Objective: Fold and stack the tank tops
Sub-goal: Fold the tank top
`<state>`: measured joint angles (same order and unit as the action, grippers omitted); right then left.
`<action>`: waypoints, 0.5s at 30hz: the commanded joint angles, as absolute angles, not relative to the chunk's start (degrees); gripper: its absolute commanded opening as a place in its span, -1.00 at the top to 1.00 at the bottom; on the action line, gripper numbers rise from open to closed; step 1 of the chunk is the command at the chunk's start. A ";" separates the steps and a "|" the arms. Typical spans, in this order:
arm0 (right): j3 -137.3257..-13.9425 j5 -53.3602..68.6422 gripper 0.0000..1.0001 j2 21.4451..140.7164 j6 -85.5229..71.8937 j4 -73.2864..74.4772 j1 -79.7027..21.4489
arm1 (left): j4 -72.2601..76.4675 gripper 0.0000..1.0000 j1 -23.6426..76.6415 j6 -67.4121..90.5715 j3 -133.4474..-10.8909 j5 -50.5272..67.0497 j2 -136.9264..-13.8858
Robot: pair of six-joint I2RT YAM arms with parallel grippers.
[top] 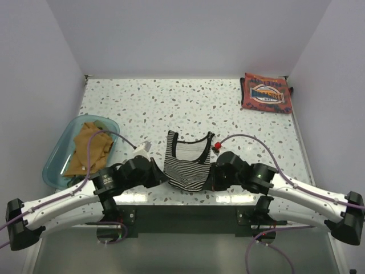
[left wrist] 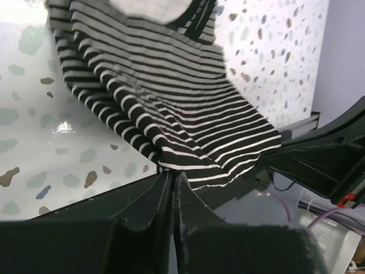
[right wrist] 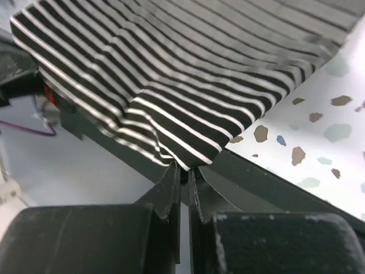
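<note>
The black-and-white striped tank top (top: 186, 161) lies at the table's near edge, straps pointing away from me, hem held up above the table. My left gripper (top: 161, 177) is shut on its near left hem corner (left wrist: 171, 165). My right gripper (top: 210, 181) is shut on its near right hem corner (right wrist: 185, 160). The rust-red tank top (top: 266, 93) lies folded at the far right corner. Mustard-orange tank tops (top: 86, 147) lie heaped in the teal bin (top: 57, 161) at the left.
White walls close the table on three sides. The table's dark front edge (top: 188, 204) runs just below both grippers. Purple cables (top: 251, 140) loop above each arm.
</note>
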<state>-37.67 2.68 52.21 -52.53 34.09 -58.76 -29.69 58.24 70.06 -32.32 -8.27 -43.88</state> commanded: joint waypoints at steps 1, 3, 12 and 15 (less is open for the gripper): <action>-45.67 -5.88 1.00 49.48 -56.70 40.24 -59.41 | -36.29 1.00 60.29 73.58 -42.85 -16.25 -44.37; -49.11 -9.30 0.99 51.93 -55.38 42.88 -59.15 | -36.04 1.00 60.12 71.82 -46.21 -19.05 -47.01; -55.80 5.60 1.00 74.57 -40.09 31.65 -37.98 | -19.09 1.00 39.39 58.10 -51.33 -7.04 -65.64; -61.49 9.39 1.00 84.06 -36.14 28.04 -32.62 | -13.72 1.00 33.50 56.78 -51.85 -4.76 -73.71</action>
